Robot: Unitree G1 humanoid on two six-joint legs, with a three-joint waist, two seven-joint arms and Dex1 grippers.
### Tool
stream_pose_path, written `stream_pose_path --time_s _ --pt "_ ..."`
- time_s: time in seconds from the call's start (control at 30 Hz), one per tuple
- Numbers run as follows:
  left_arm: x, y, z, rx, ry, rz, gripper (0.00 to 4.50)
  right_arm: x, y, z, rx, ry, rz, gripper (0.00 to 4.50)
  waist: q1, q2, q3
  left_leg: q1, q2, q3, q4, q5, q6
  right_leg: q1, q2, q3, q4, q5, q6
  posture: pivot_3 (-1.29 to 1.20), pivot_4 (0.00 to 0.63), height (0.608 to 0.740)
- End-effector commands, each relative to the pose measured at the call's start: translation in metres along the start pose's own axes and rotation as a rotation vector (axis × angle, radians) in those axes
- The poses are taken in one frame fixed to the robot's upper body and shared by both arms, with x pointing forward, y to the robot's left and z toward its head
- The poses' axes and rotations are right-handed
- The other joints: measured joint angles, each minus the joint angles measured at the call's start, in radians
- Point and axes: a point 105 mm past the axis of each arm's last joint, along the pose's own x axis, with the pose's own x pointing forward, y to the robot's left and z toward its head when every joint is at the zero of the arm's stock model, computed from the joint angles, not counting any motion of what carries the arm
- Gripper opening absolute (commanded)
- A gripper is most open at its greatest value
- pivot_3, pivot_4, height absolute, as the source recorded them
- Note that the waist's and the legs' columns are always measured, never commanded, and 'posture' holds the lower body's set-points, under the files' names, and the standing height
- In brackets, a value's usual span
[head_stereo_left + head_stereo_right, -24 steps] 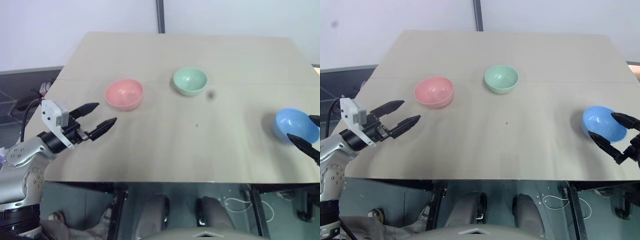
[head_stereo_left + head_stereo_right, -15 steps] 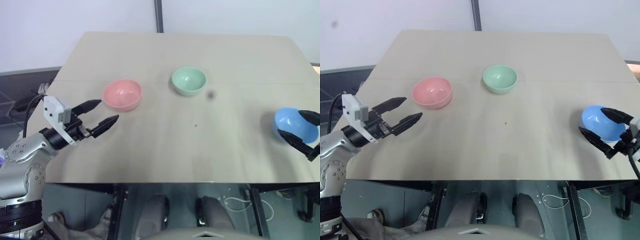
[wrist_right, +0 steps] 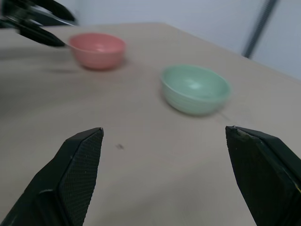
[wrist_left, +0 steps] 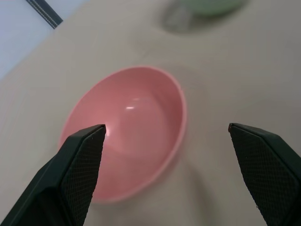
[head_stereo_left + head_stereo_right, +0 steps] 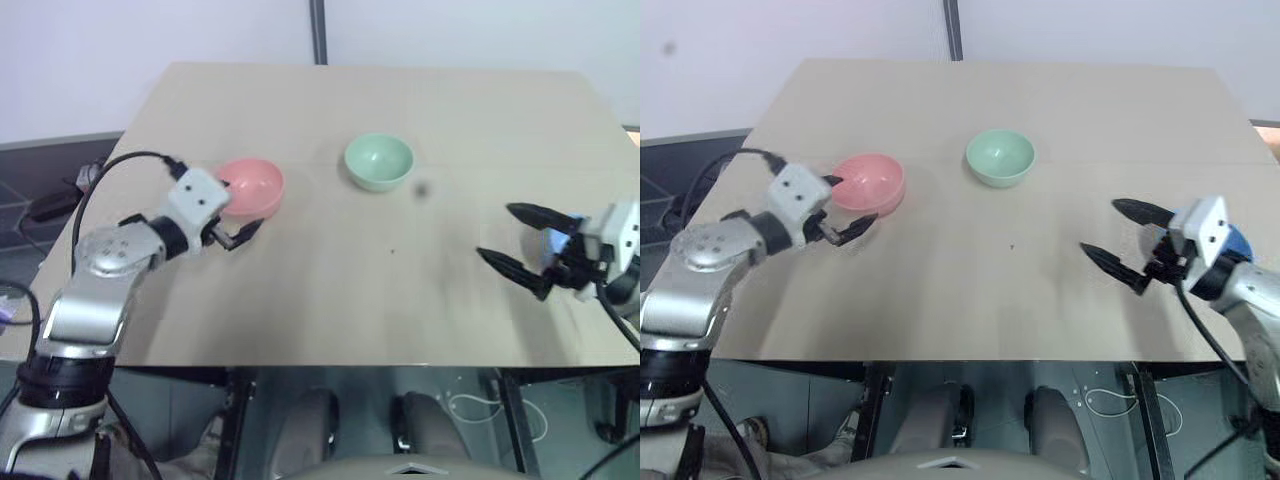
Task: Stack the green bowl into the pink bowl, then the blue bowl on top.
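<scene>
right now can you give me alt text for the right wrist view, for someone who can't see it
The right hand, fingers spread open, points across a tan table toward the green bowl. Farther off sits the pink bowl, with the left hand at its side.

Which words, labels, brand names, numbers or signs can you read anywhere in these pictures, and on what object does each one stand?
None: no readable text.
The pink bowl, green bowl and blue bowl are plain.
The table carries no label or mark that reads as text.
</scene>
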Motion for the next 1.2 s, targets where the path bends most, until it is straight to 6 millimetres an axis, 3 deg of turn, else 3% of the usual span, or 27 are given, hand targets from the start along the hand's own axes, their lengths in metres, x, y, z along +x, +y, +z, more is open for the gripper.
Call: stream_pose_path --time_s 0.03,0.07,0.17,0.4,0.43,0.5,0.6,0.73,0.83,1.0,1.13,1.2 --pt "0.011 -0.003 -0.002 0.124 0.104 -0.014 4.42 0.018 0.014 0.013 -0.048 -0.053 0.075 4.49 0.000 0.000 0.000 0.000 0.000 0.000 0.000 0.000 0.000 0.000 0.001 -0.001 0.000 0.000 0.000 0.00 0.150 0.740" --pt "0.014 -0.005 -0.002 0.160 0.117 -0.031 4.42 0.021 0.016 0.014 -0.052 -0.057 0.087 4.49 0.001 0.000 0.000 -0.001 -0.001 0.000 0.000 0.000 0.000 0.000 0.001 -0.001 0.000 0.000 0.000 0.00 0.150 0.740" --pt "0.022 -0.011 0.000 0.189 0.130 -0.060 3.78 0.024 0.018 0.015 -0.062 -0.064 0.093 4.50 0.002 -0.001 0.001 -0.002 -0.001 0.001 0.000 0.000 0.000 -0.002 0.001 -0.001 0.000 0.000 0.000 0.00 0.150 0.740" --pt "0.036 -0.009 0.001 0.187 0.127 -0.067 0.27 0.020 0.014 0.016 -0.079 -0.064 0.062 4.50 0.001 -0.001 0.001 -0.004 -0.001 0.000 0.002 0.000 0.000 -0.004 0.001 -0.001 0.002 0.000 0.000 0.00 0.150 0.740" --pt "0.037 -0.009 0.005 0.184 0.108 -0.071 0.02 0.020 0.014 0.015 -0.080 -0.063 0.054 4.50 0.001 -0.001 0.001 -0.004 -0.001 0.000 0.002 0.000 0.000 -0.004 0.001 -0.001 0.002 0.000 0.001 0.00 0.150 0.740" --pt "0.039 -0.019 0.019 0.136 0.037 -0.134 0.02 0.018 0.012 0.015 -0.083 -0.061 0.031 4.50 0.002 -0.002 0.001 -0.004 -0.001 0.000 0.002 0.000 0.000 -0.004 0.001 -0.001 0.002 0.000 0.000 0.00 0.150 0.740" --pt "0.033 -0.042 0.060 0.063 -0.147 -0.294 0.02 0.012 0.010 0.015 -0.089 -0.056 -0.016 4.50 0.004 -0.002 0.001 -0.007 -0.001 -0.001 0.003 0.000 0.000 -0.005 0.001 -0.002 0.002 0.000 0.001 0.00 0.150 0.740" --pt "0.023 -0.078 0.103 0.115 -0.340 -0.511 0.02 -0.001 0.010 0.015 -0.087 -0.036 -0.085 4.50 0.002 -0.002 0.001 -0.019 -0.001 -0.002 0.013 0.003 -0.004 -0.015 0.001 -0.003 0.006 0.000 0.001 0.00 0.150 0.740" --pt "0.027 -0.106 0.113 0.191 -0.401 -0.669 0.02 -0.011 0.013 0.012 -0.084 -0.009 -0.137 4.50 0.003 -0.001 0.001 -0.018 -0.001 -0.003 0.013 0.002 -0.003 -0.014 0.001 -0.003 0.007 0.000 0.001 0.00 0.150 0.740" --pt "0.048 -0.127 0.113 0.259 -0.419 -0.794 0.02 -0.016 0.017 0.011 -0.078 0.012 -0.190 4.50 -0.001 -0.001 0.000 -0.015 -0.002 -0.001 0.017 0.000 0.001 -0.012 0.003 -0.001 0.012 0.000 0.001 0.00 0.150 0.740" --pt "0.051 -0.140 0.116 0.294 -0.471 -0.866 1.42 -0.018 0.021 0.010 -0.074 0.020 -0.210 4.50 -0.002 -0.001 0.000 -0.014 -0.001 -0.001 0.017 0.000 0.001 -0.013 0.005 0.000 0.015 0.000 0.001 0.00 0.150 0.740" --pt "0.054 -0.135 0.124 0.292 -0.503 -0.826 2.45 -0.019 0.023 0.010 -0.072 0.021 -0.216 4.50 -0.001 -0.001 0.000 -0.015 -0.001 -0.001 0.017 0.000 0.001 -0.013 0.005 0.000 0.015 0.000 0.001 0.00 0.150 0.740"
